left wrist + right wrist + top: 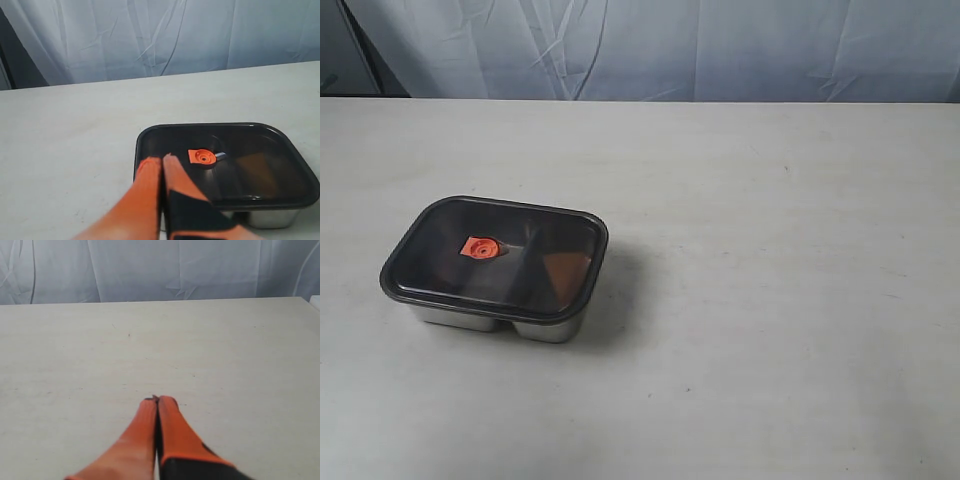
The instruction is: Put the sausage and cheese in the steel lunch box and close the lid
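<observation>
Left hand and right hand are pinched together, empty. The lid sits on the steel lunch box; the cheese shows dimly through it.

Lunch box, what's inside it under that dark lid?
Through the dark lid on the steel lunch box, an orange-brown shape shows in one compartment, maybe the cheese. The sausage cannot be made out.

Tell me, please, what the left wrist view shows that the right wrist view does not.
Only the left wrist view: the steel lunch box with the dark lid seated on it, its orange valve, and the shut left gripper. Only the right wrist view: the shut right gripper over bare table. Both: the pale table and the grey curtain behind it.
</observation>
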